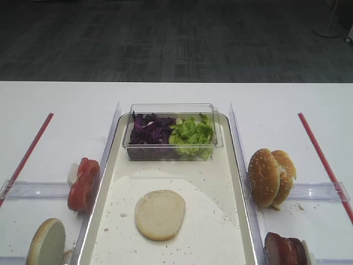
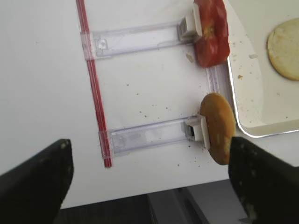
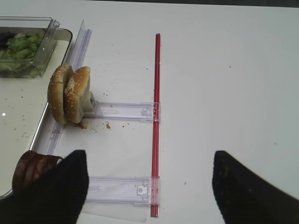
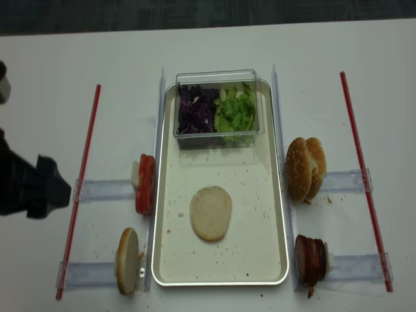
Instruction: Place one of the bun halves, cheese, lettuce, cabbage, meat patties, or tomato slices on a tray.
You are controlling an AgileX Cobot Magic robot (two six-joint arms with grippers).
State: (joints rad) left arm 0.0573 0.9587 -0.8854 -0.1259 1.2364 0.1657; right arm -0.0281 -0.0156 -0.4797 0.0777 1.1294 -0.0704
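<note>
A plain bun half [image 1: 160, 214] [image 4: 210, 212] lies cut face up on the tray [image 1: 212, 226] [image 4: 255, 234]. At the tray's far end a clear tub holds cabbage [image 1: 150, 130] and lettuce [image 1: 191, 134]. Tomato slices [image 1: 83, 184] [image 2: 210, 32] and another plain bun half [image 1: 47, 243] [image 2: 218, 128] stand on edge left of the tray. Meat patties [image 1: 284, 249] [image 3: 32, 170] stand to its right. No cheese is in view. My left gripper [image 2: 148, 154] hovers open over the table's front left edge, holding nothing. My right gripper [image 3: 149, 161] is open and empty right of the patties.
Sesame-seeded bun halves [image 1: 270, 176] [image 3: 70, 95] stand on edge right of the tray. Clear plastic rails [image 3: 124, 111] [image 2: 135, 39] and red strips [image 3: 156, 116] [image 2: 93, 93] lie on the white table on both sides. The left arm [image 4: 26, 185] sits at the far left.
</note>
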